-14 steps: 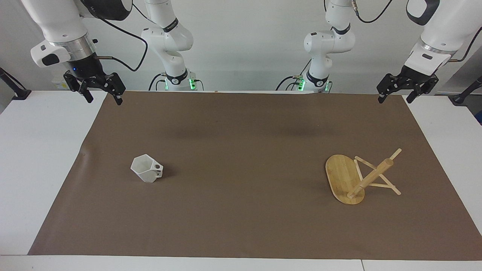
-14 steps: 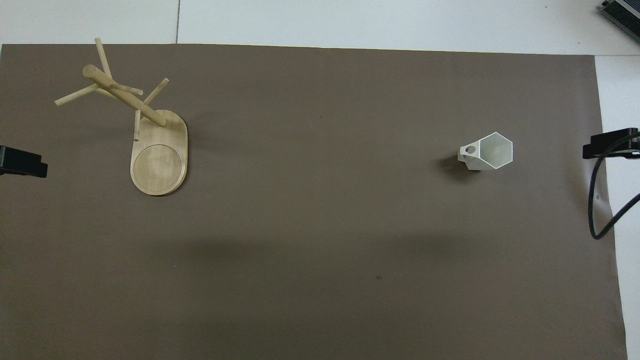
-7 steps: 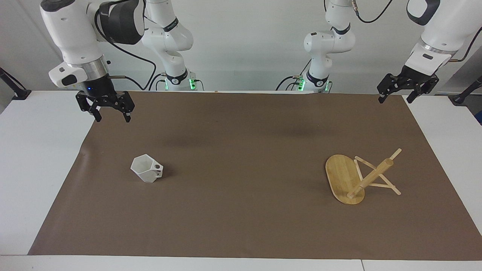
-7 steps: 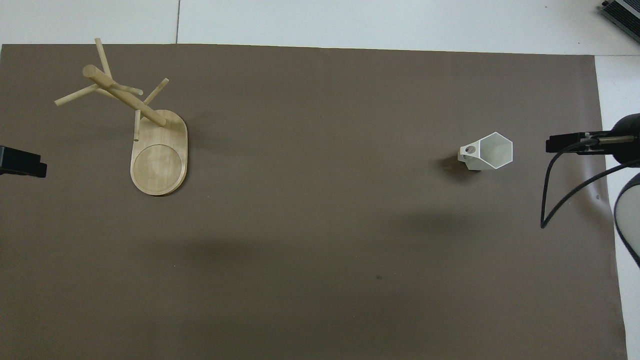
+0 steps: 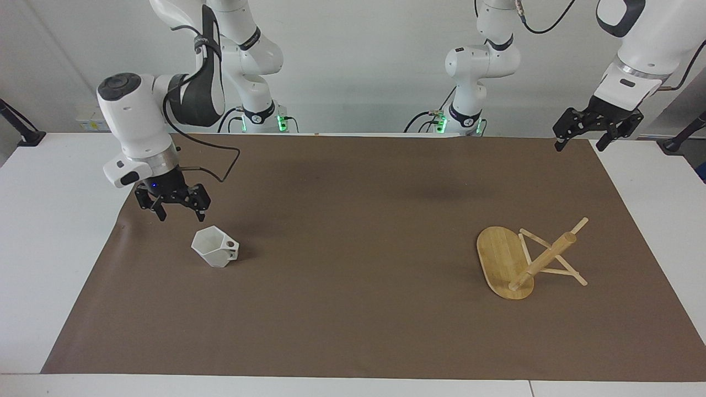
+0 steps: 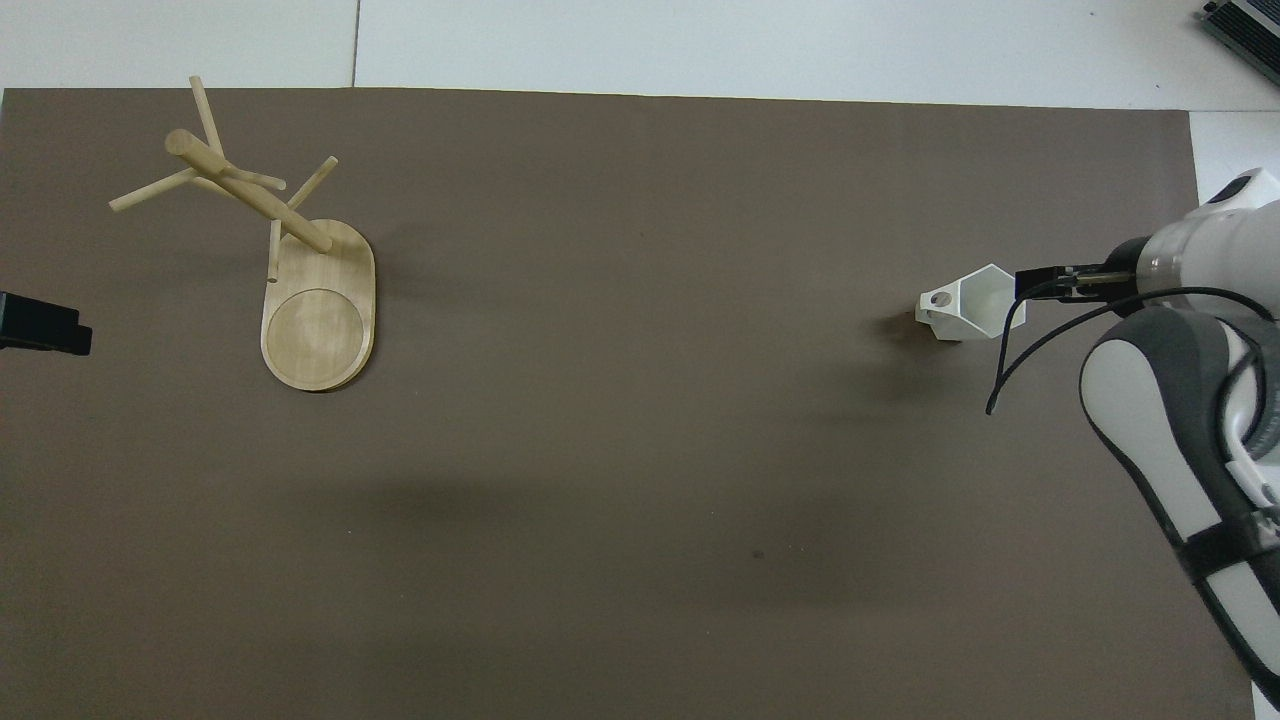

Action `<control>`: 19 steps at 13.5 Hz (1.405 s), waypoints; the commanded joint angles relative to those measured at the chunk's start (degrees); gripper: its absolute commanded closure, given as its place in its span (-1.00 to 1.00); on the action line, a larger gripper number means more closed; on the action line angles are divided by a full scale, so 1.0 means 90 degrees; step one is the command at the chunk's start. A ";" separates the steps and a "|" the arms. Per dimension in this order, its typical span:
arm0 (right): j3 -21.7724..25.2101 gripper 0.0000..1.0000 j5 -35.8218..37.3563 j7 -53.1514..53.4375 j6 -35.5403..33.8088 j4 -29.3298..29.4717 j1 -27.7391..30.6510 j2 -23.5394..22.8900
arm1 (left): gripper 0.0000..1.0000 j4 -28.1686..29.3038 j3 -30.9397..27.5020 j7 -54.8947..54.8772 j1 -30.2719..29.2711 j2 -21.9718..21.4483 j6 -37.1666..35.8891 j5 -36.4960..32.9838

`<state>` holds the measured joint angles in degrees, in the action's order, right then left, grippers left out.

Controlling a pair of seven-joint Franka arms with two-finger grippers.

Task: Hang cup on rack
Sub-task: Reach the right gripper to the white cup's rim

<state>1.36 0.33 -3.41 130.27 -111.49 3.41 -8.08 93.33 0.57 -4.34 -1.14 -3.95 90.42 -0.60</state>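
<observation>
The small white faceted cup with a hexagonal rim and a blocky pierced handle [image 5: 215,248] is seen upright on the brown mat [image 5: 353,220], toward the right arm's end of the table, handle turned toward the table's middle. The right gripper [image 5: 177,212] is held above the mat just beside the cup, jaws spread, nothing grasped, cup not touched. The left gripper [image 5: 579,142] is parked high over the mat's corner at the left arm's end, released, waiting. The light bamboo mug tree with a flat oval base, thick post and thin stick pegs [image 5: 529,259] is well apart from the cup, toward the left arm's end.

Step judged: reach for the cup; nothing hung yet. For a good grasp, the open fingers should be centred over one wall of the rim, one finger inside and one outside, and lowered straight. The handle hole should be left free for a peg. A sideways approach may nudge or tip the light cup.
</observation>
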 commanded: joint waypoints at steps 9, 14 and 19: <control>-0.0025 -0.86 0.0022 -0.0071 0.1180 -0.0278 0.0090 -0.0841 | -1.00 0.0118 0.0005 -0.0035 -0.0059 -0.0108 0.0031 0.0027; -0.0034 0.02 0.0022 -0.0061 0.1111 -0.0268 0.0051 -0.0841 | -1.00 0.0128 0.0005 -0.0035 -0.0059 -0.0108 0.0031 0.0037; -0.0034 0.98 0.0022 -0.0022 0.1091 -0.0239 0.0022 -0.0841 | -1.00 0.0118 0.0005 -0.0045 -0.0059 -0.0108 0.0021 0.0037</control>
<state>1.36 0.33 -3.41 140.18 -113.02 3.34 -16.30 93.33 0.53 -4.34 -1.16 -3.95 90.42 -0.60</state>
